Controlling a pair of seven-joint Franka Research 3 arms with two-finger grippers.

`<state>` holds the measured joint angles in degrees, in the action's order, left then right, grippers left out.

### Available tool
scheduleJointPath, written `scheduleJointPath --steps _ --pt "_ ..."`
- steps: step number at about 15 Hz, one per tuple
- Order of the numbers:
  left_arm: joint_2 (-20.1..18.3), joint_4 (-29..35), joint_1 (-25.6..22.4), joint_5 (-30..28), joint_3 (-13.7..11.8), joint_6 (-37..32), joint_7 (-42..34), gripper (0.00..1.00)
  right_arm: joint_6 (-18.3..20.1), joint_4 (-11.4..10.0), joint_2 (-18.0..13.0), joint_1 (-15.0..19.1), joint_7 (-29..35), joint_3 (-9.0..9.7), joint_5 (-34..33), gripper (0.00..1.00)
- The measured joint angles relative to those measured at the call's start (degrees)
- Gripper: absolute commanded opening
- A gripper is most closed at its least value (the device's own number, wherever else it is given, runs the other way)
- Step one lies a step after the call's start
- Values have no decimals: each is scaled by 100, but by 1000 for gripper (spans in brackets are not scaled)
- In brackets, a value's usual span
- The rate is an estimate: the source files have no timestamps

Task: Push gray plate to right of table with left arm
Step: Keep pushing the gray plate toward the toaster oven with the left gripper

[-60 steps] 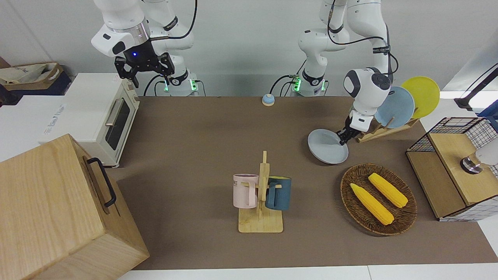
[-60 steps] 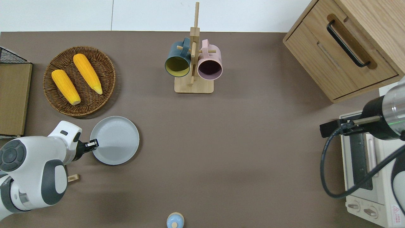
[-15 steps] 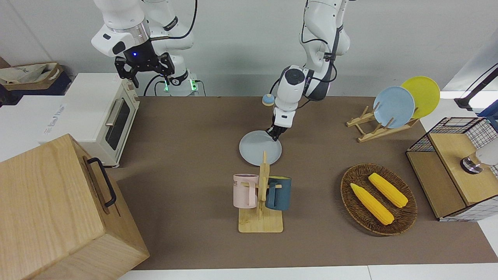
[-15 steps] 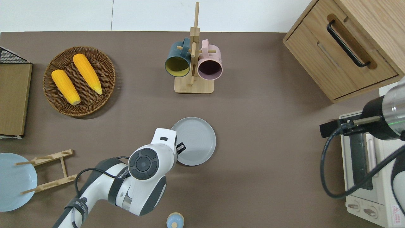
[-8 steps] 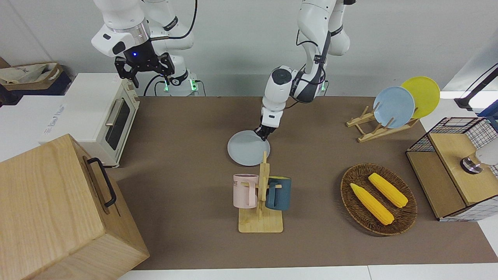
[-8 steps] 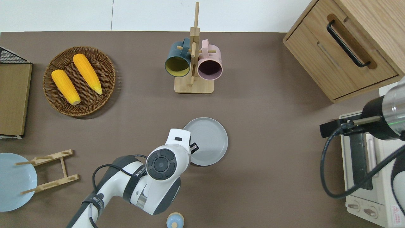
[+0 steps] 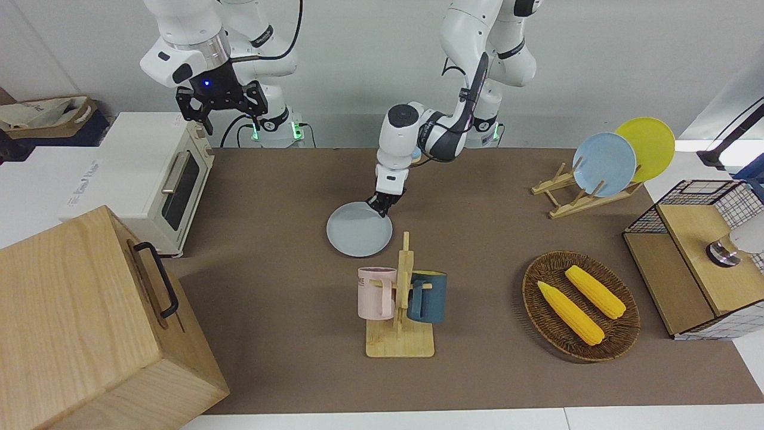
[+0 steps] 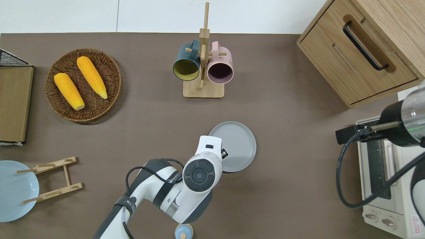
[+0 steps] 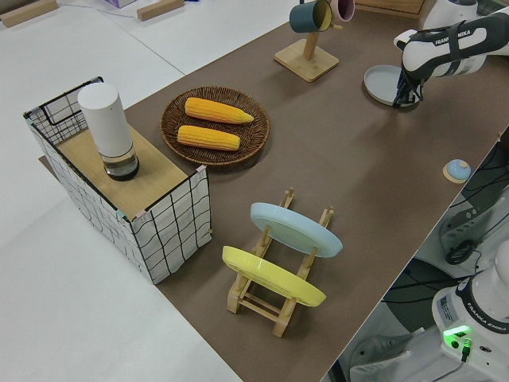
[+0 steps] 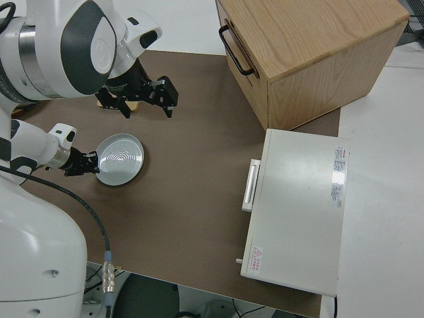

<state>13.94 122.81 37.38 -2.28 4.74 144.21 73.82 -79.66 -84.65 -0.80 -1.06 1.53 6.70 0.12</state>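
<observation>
Front view: your left tool (image 7: 382,206) touches the gray plate (image 7: 358,236) mid-worktop (image 7: 268,179), just nearer the robots than the mug rack (image 7: 401,310); I can't tell its finger spacing.

Overhead view: contact sits off-centre, so the plate could spin away.

The right arm is parked.

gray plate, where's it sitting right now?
The gray plate lies flat near the middle of the table, nearer to the robots than the mug rack, with the left gripper at its rim on the left arm's side.
</observation>
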Motion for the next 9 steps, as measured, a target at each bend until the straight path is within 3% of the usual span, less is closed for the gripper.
scheduleJointPath --steps 9 --pt "427 -584 379 240 18 1 598 0 0 0 0 0 0 0 0 983"
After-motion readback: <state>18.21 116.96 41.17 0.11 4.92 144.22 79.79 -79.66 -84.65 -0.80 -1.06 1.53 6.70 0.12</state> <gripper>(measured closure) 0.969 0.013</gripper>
